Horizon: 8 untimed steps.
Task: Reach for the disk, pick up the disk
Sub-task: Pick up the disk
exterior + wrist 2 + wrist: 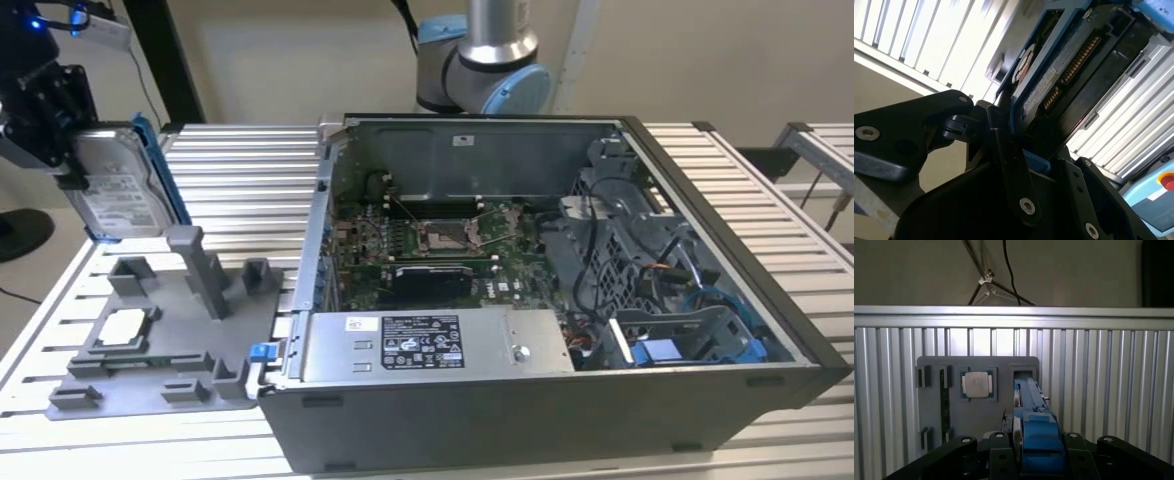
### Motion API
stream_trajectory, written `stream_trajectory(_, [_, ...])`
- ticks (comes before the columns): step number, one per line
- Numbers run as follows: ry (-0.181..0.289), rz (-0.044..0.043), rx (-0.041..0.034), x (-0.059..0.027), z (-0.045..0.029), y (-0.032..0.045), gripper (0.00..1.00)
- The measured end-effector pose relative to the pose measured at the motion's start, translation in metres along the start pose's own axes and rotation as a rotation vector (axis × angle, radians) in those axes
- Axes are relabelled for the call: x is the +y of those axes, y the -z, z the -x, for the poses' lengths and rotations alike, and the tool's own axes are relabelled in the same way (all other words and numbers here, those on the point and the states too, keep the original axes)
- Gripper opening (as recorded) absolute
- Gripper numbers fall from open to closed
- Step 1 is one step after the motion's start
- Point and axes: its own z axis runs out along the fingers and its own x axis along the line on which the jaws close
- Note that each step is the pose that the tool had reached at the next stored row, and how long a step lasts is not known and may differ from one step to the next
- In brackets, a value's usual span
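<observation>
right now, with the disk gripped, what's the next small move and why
Probably a short straight lift: the gripper is shut on the upright disk, whose lower edge hangs near the post tops of the holder, so moving sideways could snag.

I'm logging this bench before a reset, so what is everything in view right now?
disk: one, silver-grey with blue rails, held upright over the fixture tray, at the exterior view's left
fixture tray: one, grey, on the table below the disk
chip: one, silver square, lying in a tray recess
computer case: one, dark grey, open-topped, mid-table
labelled box: one, silver, inside the case along its near wall
motherboard: one, green, on the case floor
table: one, silver slats, under everything
arm: one, silver and pale blue, behind the case
gripper: one, black, shut on the disk
</observation>
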Motion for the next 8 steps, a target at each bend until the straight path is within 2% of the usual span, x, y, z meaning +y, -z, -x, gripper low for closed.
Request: stream_trajectory(8, [0.0,0.0004,0.0,0.0,0.0001,0.0123,0.0])
